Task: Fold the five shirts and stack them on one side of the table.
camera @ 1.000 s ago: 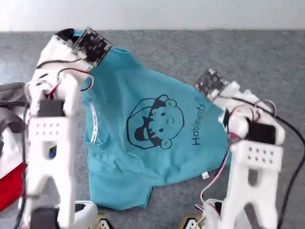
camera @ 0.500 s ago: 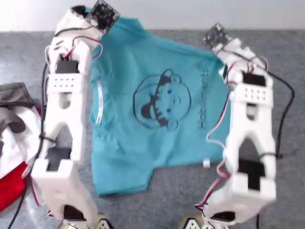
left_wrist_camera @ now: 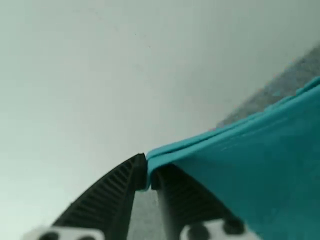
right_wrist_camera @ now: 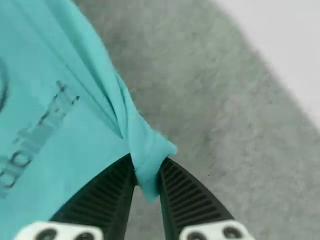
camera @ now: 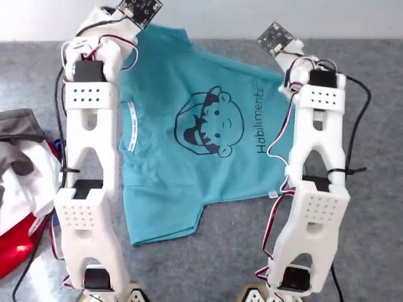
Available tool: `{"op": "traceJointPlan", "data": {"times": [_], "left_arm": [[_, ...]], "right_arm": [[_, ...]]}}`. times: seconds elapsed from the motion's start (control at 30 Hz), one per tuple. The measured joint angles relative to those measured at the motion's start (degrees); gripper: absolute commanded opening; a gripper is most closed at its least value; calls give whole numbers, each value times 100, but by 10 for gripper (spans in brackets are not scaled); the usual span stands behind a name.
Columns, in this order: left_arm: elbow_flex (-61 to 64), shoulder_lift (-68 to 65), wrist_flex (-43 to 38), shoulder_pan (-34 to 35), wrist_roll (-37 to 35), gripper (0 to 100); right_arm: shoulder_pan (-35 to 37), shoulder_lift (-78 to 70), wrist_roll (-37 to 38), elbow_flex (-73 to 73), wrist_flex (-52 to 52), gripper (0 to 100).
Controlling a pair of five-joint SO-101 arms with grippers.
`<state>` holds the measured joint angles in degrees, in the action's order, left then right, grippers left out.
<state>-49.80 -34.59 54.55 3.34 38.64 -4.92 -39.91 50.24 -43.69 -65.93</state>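
A teal shirt (camera: 189, 138) with a dark cartoon print lies spread on the grey table (camera: 239, 251), its far edge lifted between both arms. My left gripper (left_wrist_camera: 148, 181) is shut on the teal shirt (left_wrist_camera: 260, 165) at a corner near the table's far edge, seen in the high view at the far left (camera: 116, 16). My right gripper (right_wrist_camera: 146, 182) is shut on a bunched corner of the teal shirt (right_wrist_camera: 70, 110), which sits at the far right of the garment in the high view (camera: 283, 69).
A pile of other shirts (camera: 19, 182), grey, white and red, lies at the table's left edge. A pale wall (camera: 252, 19) runs along the far side. Bare grey surface lies to the right of the right arm (camera: 315, 189).
Both arms have stretched toward the far edge, dragging the teal shirt away from the front and pulling it flatter. Both grippers kept their hold.
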Motion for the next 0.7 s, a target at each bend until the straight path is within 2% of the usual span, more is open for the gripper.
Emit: {"op": "traceJointPlan", "data": {"times": [0.2, 0.33, 0.5, 0.7], "left_arm": [[-633, 0, 2646, 9, 0, 13], [-879, 0, 4149, 9, 0, 13], [-246, 141, 4457, 9, -70, 13], [2101, 1521, 4466, -176, -70, 13]], "right_arm": [[0, -229, 0, -589, -2013, 12], [-9, -273, -26, -659, -2866, 12], [-18, -475, -35, -686, -3446, 11], [-132, -475, -185, -299, -3455, 11]]}}
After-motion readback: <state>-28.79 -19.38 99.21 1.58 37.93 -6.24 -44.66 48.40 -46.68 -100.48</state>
